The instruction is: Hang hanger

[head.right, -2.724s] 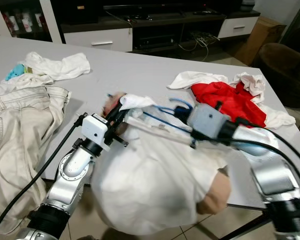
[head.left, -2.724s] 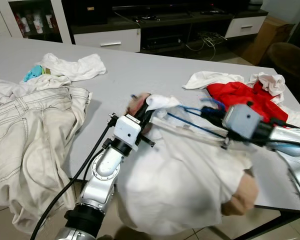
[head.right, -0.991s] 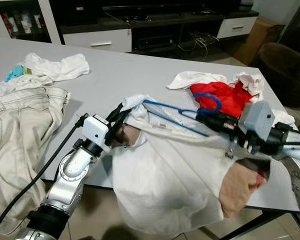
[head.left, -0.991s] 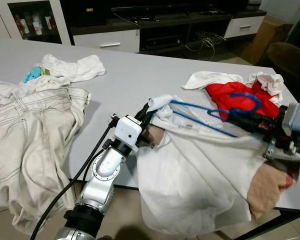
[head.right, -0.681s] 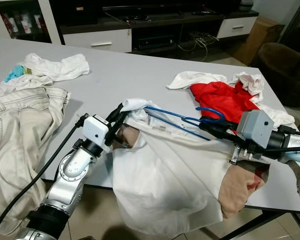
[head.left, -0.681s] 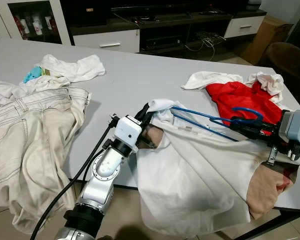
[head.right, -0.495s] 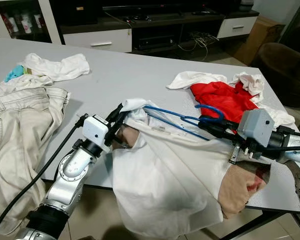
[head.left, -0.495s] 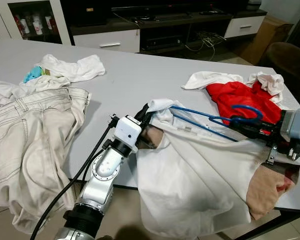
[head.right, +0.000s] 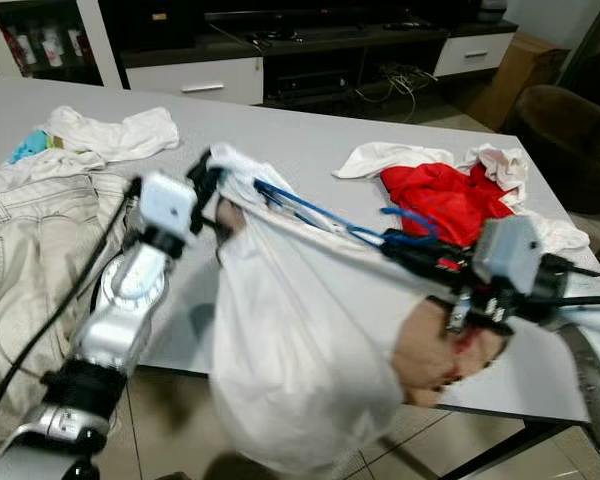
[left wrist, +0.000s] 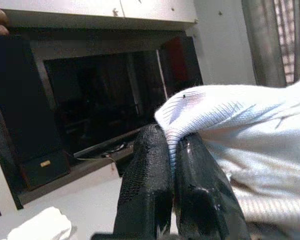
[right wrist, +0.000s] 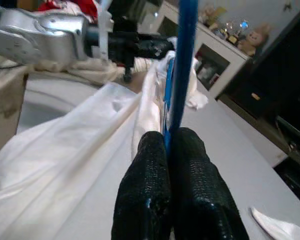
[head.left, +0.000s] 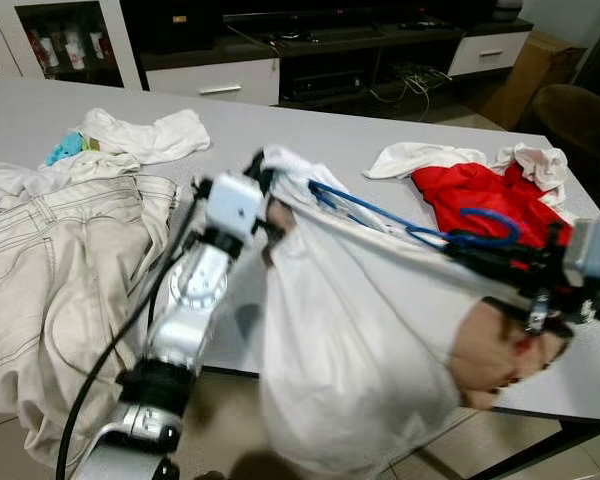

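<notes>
Left tool (head.left: 263,190): we see it raised above the surface (head.left: 270,140), its two black fingers (left wrist: 150,185) clenched on the ribbed edge of the white garment (head.left: 350,340)
Right tool (head.left: 480,262): clenched on the blue hanger (head.left: 380,215); in the right wrist view we see the blue bar pinched between the two black fingers (right wrist: 150,195)
Blue hanger: held in the air above the near edge of the surface, running slantwise from the left tool's end down toward the right tool, its hook (head.left: 488,226) curling in front of the red cloth (head.left: 470,190); we see its lower part slipped under the garment's top edge
White garment: strung between the two tools and sagging below the surface's near edge as a loose, blurred bag of cloth; a skin-toned patch (head.left: 490,350) shows at its right end, and we cannot tell what that is
Surface: grey; beige trousers (head.left: 50,260) lie on its left part and hang over the near edge
Other cloth: a white heap with a bit of turquoise (head.left: 130,135) at far left, and white pieces (head.left: 525,160) around the red cloth at far right
Background: a dark media cabinet with white drawers (head.left: 215,78)
</notes>
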{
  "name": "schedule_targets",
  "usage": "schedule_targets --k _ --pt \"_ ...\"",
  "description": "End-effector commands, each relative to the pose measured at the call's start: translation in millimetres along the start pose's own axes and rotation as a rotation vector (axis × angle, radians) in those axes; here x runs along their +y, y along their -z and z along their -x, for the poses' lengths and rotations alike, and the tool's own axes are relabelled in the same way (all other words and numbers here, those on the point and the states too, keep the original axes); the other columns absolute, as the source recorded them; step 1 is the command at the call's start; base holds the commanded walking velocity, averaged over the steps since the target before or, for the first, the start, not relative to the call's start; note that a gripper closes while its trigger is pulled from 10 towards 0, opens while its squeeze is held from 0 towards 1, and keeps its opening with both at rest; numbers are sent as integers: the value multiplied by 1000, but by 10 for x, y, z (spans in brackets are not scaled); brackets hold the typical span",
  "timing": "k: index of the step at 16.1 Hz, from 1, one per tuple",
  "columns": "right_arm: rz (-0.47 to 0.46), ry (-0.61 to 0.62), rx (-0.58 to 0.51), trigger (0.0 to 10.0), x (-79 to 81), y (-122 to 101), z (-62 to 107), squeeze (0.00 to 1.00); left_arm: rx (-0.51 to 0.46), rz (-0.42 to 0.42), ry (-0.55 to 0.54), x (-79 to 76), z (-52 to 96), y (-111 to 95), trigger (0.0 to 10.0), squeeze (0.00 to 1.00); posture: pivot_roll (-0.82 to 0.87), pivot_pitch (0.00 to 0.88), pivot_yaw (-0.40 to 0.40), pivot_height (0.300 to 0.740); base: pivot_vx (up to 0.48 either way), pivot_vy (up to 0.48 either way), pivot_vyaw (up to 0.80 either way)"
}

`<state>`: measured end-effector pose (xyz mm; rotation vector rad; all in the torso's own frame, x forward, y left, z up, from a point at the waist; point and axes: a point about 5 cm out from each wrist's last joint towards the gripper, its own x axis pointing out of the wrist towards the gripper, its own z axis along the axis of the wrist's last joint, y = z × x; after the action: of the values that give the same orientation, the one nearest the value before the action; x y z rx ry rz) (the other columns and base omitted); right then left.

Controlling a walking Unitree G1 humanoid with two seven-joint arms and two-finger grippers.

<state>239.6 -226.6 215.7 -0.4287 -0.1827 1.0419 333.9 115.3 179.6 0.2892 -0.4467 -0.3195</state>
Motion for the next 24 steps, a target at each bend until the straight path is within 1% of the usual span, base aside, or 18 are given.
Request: schedule_targets --k 1,2,4,5,7,8,9,11,12,14,15,16,17,20,21,22,23,24 --pt "23 -2 -29 0 -27 -99 -31 0 12 5 -7 54 -23 4 0 0 -31 0 -24 740 0 0 0" --pt "19 11 -50 0 -48 -131 -29 0 42 14 -5 36 0 63 0 0 -34 0 -23 740 0 0 0" --pt "37 47 -52 0 -110 -156 7 0 132 16 12 38 72 231 0 0 -36 0 -23 740 0 0 0" --pt "44 69 -52 0 -135 -153 24 0 154 14 11 53 100 277 0 0 -35 0 -24 740 0 0 0" --pt "57 114 -62 0 -185 -159 46 0 232 -7 -4 142 169 407 0 0 -35 0 -24 740 0 0 0" --pt "55 129 -80 0 -203 -179 33 0 294 -17 -1 163 208 502 0 0 -35 0 -24 740 0 0 0" --pt "54 139 -90 0 -214 -190 25 0 321 -18 3 165 231 549 0 0 -35 0 -24 740 0 0 0" --pt "51 159 -115 0 -245 -218 10 0 361 -11 56 66 299 624 0 0 -33 0 -20 740 0 0 0" --pt "48 161 -114 0 -249 -223 12 0 382 -29 73 38 346 675 0 0 -33 0 -20 740 0 0 0" --pt "47 170 -109 0 -259 -215 16 0 393 -17 65 54 357 694 0 0 -33 0 -20 740 0 0 0" --pt "45 172 -112 0 -264 -206 -4 0 397 -18 90 22 367 707 0 0 -33 0 -21 740 0 0 0" --pt "43 177 -108 0 -285 -186 -24 0 428 -22 142 -79 422 768 0 0 -33 0 -20 740 0 0 0" --pt "58 185 -85 0 -312 -166 -3 0 443 -18 170 -159 473 802 0 0 -36 0 -19 740 0 0 0" --pt "70 228 -74 0 -401 -160 33 0 467 15 225 -362 578 847 0 0 -36 0 -21 740 0 0 0" --pt "72 232 -73 0 -412 -159 33 0 473 21 240 -408 603 857 0 0 -35 0 -22 740 0 0 0" --pt "79 225 -62 0 -425 -149 25 0 477 24 277 -501 650 870 0 0 -33 0 -23 740 0 0 0" --pt "81 217 -54 0 -425 -141 20 0 476 21 291 -529 660 868 0 0 -32 0 -24 740 0 0 0" --pt "88 179 -17 0 -399 -105 5 0 471 14 308 -566 674 861 0 0 -32 0 -24 740 0 0 0"
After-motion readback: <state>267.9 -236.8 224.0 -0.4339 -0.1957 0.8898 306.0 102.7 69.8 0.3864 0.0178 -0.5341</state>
